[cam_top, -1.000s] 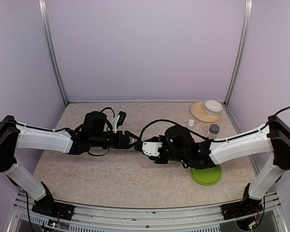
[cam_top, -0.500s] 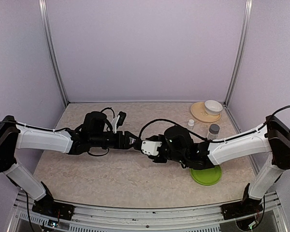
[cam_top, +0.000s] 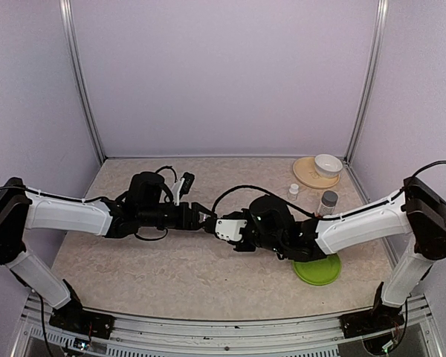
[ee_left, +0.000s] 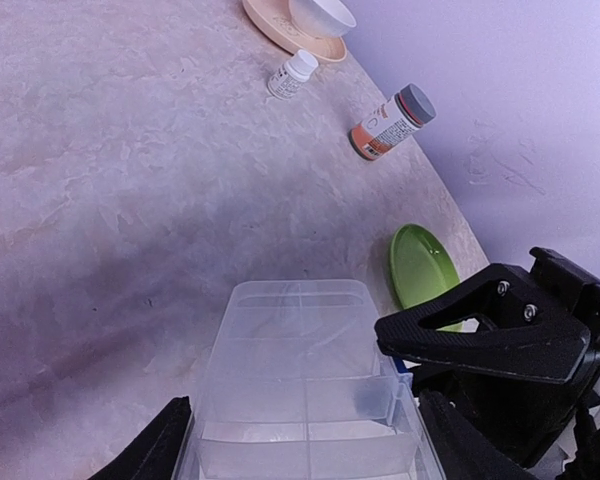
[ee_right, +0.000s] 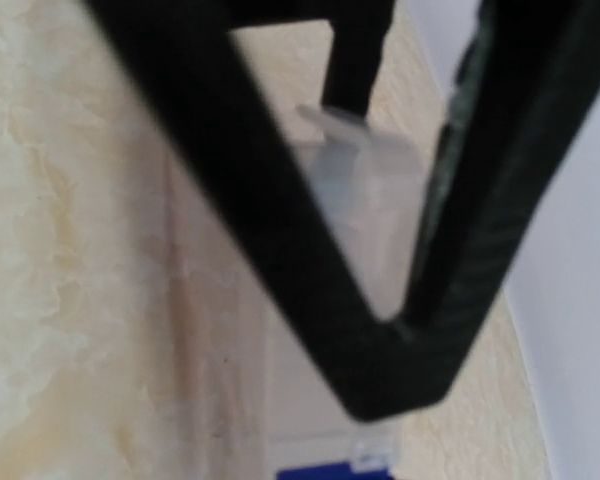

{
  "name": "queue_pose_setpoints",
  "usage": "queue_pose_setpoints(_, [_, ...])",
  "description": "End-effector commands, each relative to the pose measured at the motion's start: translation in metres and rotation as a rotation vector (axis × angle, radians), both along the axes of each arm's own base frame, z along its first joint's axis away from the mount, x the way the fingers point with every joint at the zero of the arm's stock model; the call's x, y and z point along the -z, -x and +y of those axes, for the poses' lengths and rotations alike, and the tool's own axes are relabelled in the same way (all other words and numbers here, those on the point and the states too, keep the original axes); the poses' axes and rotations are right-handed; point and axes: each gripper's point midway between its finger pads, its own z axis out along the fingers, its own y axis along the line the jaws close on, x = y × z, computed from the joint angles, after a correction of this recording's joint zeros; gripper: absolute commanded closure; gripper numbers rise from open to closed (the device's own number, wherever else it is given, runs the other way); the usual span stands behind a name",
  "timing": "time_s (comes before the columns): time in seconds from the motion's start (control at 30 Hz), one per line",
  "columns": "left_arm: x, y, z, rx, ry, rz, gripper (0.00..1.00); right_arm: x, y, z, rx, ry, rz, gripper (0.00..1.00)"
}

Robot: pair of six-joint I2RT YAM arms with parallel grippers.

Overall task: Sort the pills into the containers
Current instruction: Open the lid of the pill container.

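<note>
The clear pill organiser (ee_left: 305, 390) sits between my left gripper's (ee_left: 305, 450) black fingers (ee_left: 150, 455), which are shut on its sides and hold it above the table. My right gripper (ee_left: 395, 350) comes in from the right. Its fingers are closing at the organiser's edge beside a blue latch (ee_left: 401, 366). In the right wrist view a black V-shaped finger shows over the clear plastic (ee_right: 365, 190). In the top view the two grippers (cam_top: 205, 218) (cam_top: 218, 224) meet at the table's middle and hide the organiser. No pills show.
An amber bottle with a grey cap (cam_top: 328, 201) (ee_left: 390, 122) and a small white bottle (cam_top: 293, 191) (ee_left: 292, 74) stand at the right. A white bowl (cam_top: 327, 163) rests on a tan plate (cam_top: 306, 175) at the back right. A green disc (cam_top: 317, 269) (ee_left: 420, 265) lies under my right arm.
My right gripper has crept a little to the left, closer to the left gripper. The left arm has stayed still.
</note>
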Motion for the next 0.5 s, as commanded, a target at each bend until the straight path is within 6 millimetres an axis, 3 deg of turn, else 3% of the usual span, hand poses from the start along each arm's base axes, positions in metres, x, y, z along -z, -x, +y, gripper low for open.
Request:
queue_pose_setpoints(0.0, [-0.0158, -0.0024, -0.0087, 0.029, 0.030, -0.036, 0.36, -0.0071, -0.0019, 0.0081, -0.009, -0.017, 0.005, 0.69])
queue_pose_setpoints(0.47, [-0.0116, 0.0035, -0.0076, 0.057, 0.013, -0.059, 0.36, -0.0074, 0.0012, 0.0080, -0.052, -0.010, 0.076, 0.89])
